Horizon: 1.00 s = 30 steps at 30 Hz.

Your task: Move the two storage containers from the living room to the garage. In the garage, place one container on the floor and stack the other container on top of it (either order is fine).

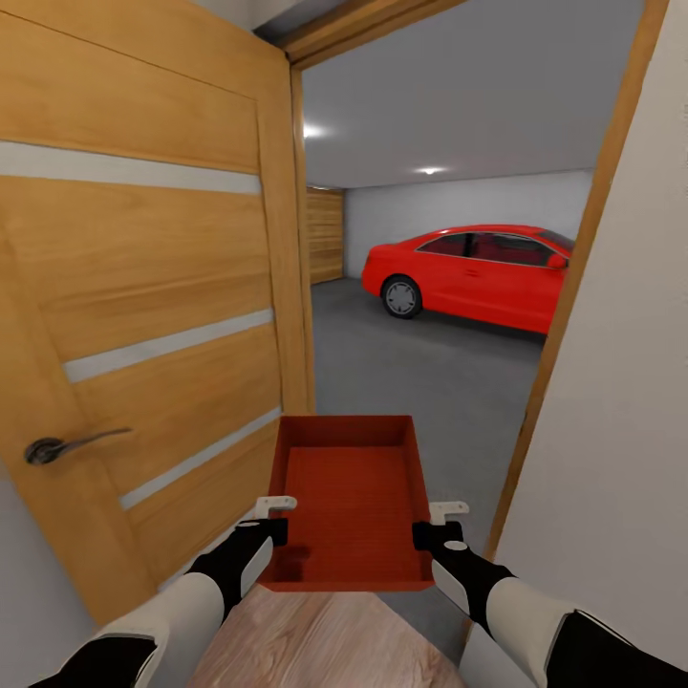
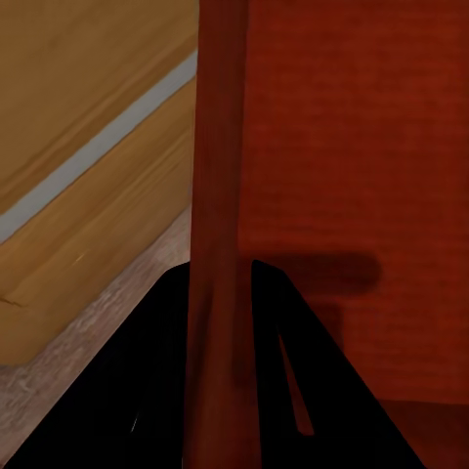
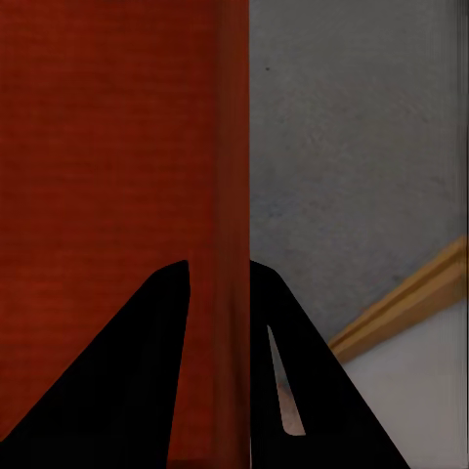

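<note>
Left gripper (image 1: 270,521): I have it clamped on the left wall of the bin (image 1: 351,502), one finger inside and one outside; in the left wrist view the wall (image 2: 220,195) runs straight between the dark fingers (image 2: 147,391), which are nearly closed on it.
Right gripper (image 1: 435,526): same hold on the right wall (image 3: 234,195), fingers (image 3: 147,371) pinched almost together across it.
Bin: an orange-red open tray, carried level between my two hands, reaching forward from them over the threshold where the wood floor (image 1: 315,640) ends.
Grip risk: the walls look thin and I hold them only near the back end, so I judge the front could sag or a wall could slide out if I jolt the base.
Door (image 1: 143,315): just outboard of my left hand, swung open; if I drift left, the arm or the bin's corner could catch its edge.
Frame (image 1: 564,315): close outboard of my right hand; the opening looks tight, so a crooked approach could knock the bin loose.
Garage floor (image 1: 420,373): grey concrete ahead of both hands, where this bin must go down.
Car (image 1: 473,272): red, well ahead and to the right; I should stop short of it.
Second bin: still to be fetched, I judge.
</note>
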Available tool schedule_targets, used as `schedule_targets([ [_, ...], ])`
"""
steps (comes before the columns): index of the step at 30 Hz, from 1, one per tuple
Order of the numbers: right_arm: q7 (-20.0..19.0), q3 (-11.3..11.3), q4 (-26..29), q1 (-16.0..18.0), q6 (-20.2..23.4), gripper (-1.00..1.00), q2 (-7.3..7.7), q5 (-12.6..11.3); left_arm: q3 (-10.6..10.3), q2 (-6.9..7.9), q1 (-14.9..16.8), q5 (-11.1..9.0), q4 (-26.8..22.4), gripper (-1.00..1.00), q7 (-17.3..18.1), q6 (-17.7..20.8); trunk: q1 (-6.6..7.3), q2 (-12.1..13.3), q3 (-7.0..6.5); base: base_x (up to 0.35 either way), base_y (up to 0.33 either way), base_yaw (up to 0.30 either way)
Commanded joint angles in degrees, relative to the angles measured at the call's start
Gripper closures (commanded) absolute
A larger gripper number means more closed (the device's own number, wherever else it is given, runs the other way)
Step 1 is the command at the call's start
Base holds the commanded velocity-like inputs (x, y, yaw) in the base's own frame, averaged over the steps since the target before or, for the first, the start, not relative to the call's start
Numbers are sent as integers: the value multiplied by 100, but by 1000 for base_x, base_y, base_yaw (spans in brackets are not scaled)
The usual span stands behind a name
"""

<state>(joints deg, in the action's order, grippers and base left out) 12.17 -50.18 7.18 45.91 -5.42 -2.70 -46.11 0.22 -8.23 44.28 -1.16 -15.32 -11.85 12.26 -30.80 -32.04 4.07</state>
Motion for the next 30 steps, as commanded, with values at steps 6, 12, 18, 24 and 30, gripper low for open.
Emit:
schedule_targets([
  [6, 31, 28, -208, 6, -27, 100, 51, -65, -14, 217, 2, 107, -16, 100, -45, 48, -4, -10, 11, 133, 129, -249],
  [12, 31, 31, -208, 5, -28, 100, 51, -65, -14, 217, 2, 107, -15, 100, -45, 48, -4, -10, 11, 134, 116, -266],
  [18, 31, 33, -208, 5, -29, 100, 51, -65, -14, 217, 2, 107, -15, 100, -45, 48, -4, -10, 11, 134, 111, -55],
  [24, 31, 34, -208, 5, -29, 100, 51, -65, -14, 217, 2, 107, -15, 100, -44, 48, -4, -10, 11, 137, 115, -4],
  [30, 31, 30, -208, 6, -29, 100, 51, -65, -14, 217, 2, 107, -15, 100, -41, 48, -4, -10, 11, 190, 227, 0],
])
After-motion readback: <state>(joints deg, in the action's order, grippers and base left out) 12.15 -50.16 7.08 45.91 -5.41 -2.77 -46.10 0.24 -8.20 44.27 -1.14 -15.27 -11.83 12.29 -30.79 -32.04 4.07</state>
